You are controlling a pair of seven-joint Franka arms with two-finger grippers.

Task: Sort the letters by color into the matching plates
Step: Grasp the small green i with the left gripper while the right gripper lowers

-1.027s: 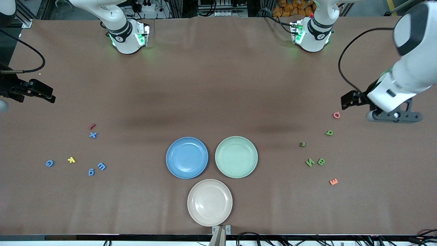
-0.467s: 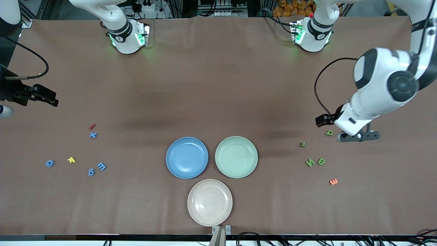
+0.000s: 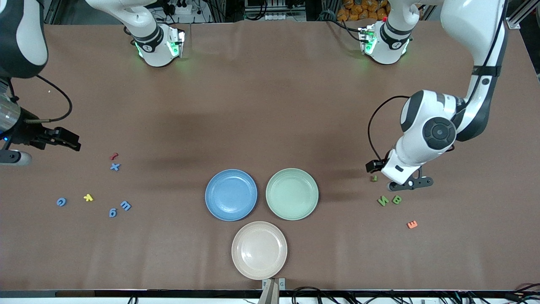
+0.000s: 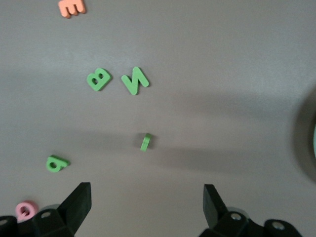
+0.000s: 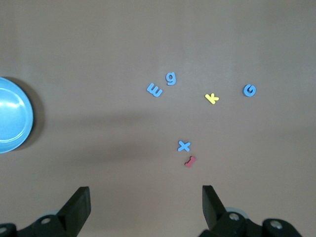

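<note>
Letters all lie on the surface (image 3: 270,105), and none sits in a plate yet, so my sorting has not really begun.

The three plates wait empty in the middle. The blue plate (image 3: 231,194) and the green plate (image 3: 292,194) sit side by side. The beige-pink plate (image 3: 259,250) is nearer the front camera, just beside both.

Toward my right arm's end lie four blue letters: an x (image 3: 115,166), a G (image 3: 61,202), a g (image 3: 112,212) and an E (image 3: 125,205). A small red letter (image 3: 114,156) and a yellow letter (image 3: 88,197) lie among them.

Toward my left arm's end lie the green letters: a B (image 3: 397,199), an N (image 3: 382,201), a small green piece standing on its edge (image 3: 373,178), and one more (image 4: 57,163) that only my left wrist view shows. A pink letter (image 4: 25,210) and an orange letter (image 3: 412,224) are there too.

My left fingers (image 4: 145,200) are spread wide and hold nothing. They hang over the green letters, so I think those go first. My right fingers (image 5: 145,200) are spread wide and empty too, over the surface near the red letter and the x.

Every letter still needs a ride to its plate.
</note>
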